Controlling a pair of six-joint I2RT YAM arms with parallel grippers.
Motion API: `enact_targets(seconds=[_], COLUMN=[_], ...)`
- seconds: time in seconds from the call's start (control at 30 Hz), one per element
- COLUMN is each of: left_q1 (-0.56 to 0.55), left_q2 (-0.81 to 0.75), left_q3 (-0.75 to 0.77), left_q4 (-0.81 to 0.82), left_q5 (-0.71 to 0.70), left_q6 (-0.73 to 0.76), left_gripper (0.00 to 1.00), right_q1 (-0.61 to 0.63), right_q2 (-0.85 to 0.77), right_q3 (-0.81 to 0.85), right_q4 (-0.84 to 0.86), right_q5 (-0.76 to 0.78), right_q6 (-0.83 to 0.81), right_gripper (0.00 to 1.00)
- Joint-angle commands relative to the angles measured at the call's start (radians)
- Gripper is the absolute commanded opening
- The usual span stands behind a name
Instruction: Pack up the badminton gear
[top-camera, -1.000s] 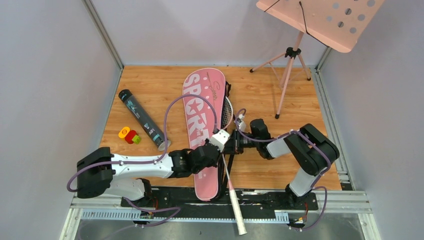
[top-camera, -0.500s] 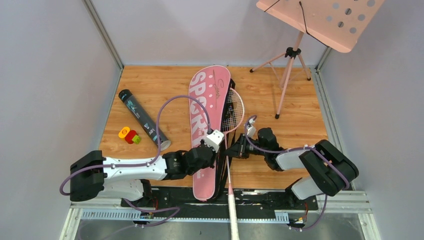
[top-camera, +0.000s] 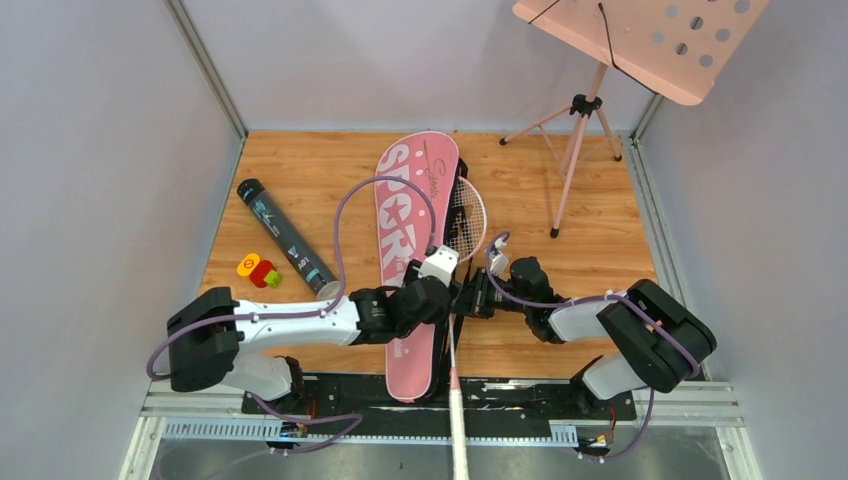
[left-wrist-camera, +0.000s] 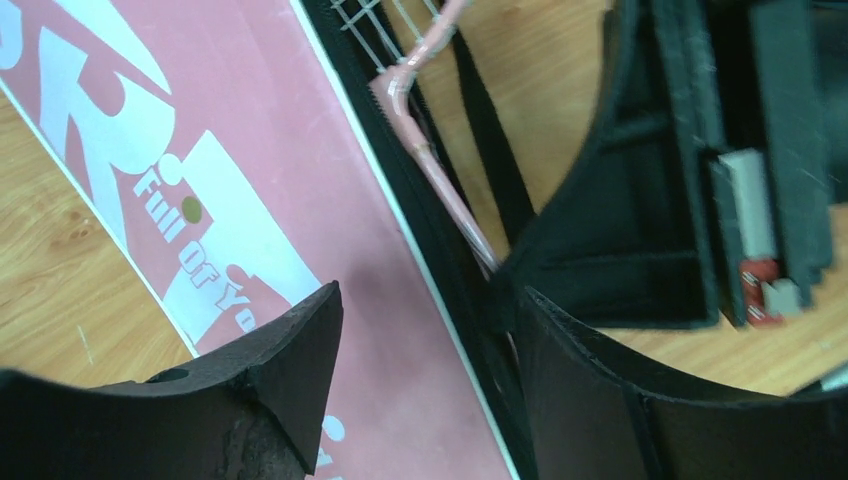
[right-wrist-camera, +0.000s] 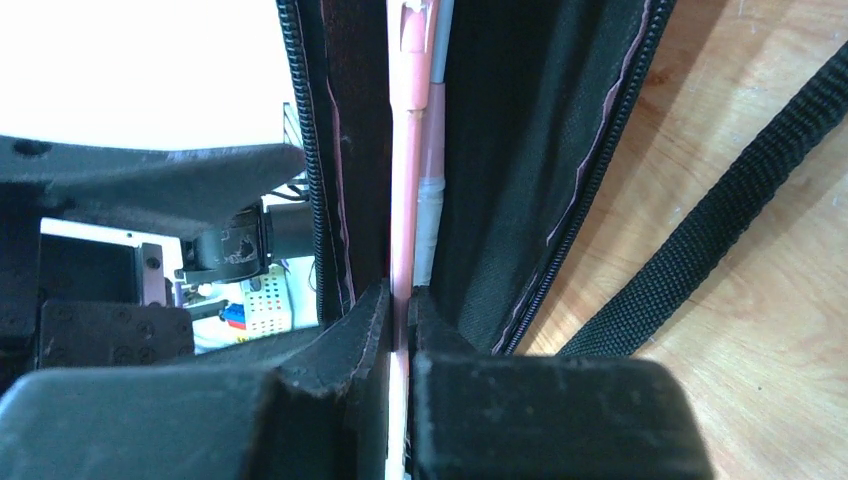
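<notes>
The pink "SPORT" racket bag (top-camera: 408, 215) lies lengthwise in the middle of the floor. A pink racket's strung head (top-camera: 466, 213) sticks out along the bag's right edge, and its white handle (top-camera: 458, 435) reaches past the near rail. My right gripper (top-camera: 469, 298) is shut on the thin pink racket shaft (right-wrist-camera: 405, 200), which runs between the bag's black zipped edges (right-wrist-camera: 520, 150). My left gripper (left-wrist-camera: 430, 335) stands open over the bag's pink face (left-wrist-camera: 330, 190) by its zipper edge, with nothing between its fingers. A long black tube (top-camera: 286, 240) lies at the left.
A small orange, red and green toy (top-camera: 259, 270) sits beside the tube. A pink music stand (top-camera: 640, 40) on a tripod (top-camera: 572, 150) stands at the back right. The bag's black strap (right-wrist-camera: 715, 245) lies on the wood to the right. Grey walls close in both sides.
My left gripper has opened and let go of the bag's edge. Bag and racket have swung to the right, so the handle now points straight at the near edge. The right gripper has stayed shut on the shaft.
</notes>
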Motion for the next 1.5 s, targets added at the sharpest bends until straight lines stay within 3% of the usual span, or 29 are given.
enact_targets(seconds=[0.0,0.27,0.67,0.73,0.9,1.03,1.1,1.33,1.47], left_q1=[0.056,0.084,0.104,0.104,0.104,0.103,0.102,0.101,0.101], left_q2=[0.056,0.110,0.205,0.214,0.232,0.230,0.208,0.096,0.047], left_q3=[0.057,0.100,0.158,0.165,0.194,0.207,0.198,0.087,0.054], left_q4=[-0.075,-0.062,-0.105,-0.113,-0.121,-0.121,-0.102,0.067,0.083], left_q5=[-0.016,-0.023,-0.031,-0.028,0.007,0.061,0.094,0.181,0.195], left_q6=[-0.087,-0.058,-0.071,-0.064,-0.014,0.033,0.058,0.152,0.203], left_gripper=[0.72,0.81,0.78,0.70,0.30,0.05,0.00,0.00,0.00], right_q1=[0.007,0.007,0.011,0.011,0.012,0.015,0.019,0.028,0.029], right_q2=[-0.034,-0.054,-0.052,-0.055,-0.053,-0.049,-0.055,-0.090,-0.114], right_q3=[0.032,0.028,0.009,0.004,-0.003,-0.011,-0.019,-0.005,0.000], right_q4=[0.124,0.113,0.148,0.150,0.162,0.161,0.153,0.069,0.029], right_q5=[0.009,0.015,0.009,0.012,0.011,-0.028,-0.050,-0.142,-0.184], right_q6=[-0.013,-0.014,0.006,0.009,0.017,0.029,0.031,-0.002,-0.023], right_gripper=[0.00,0.00,0.00,0.00,0.00,0.00,0.00,0.00,0.00])
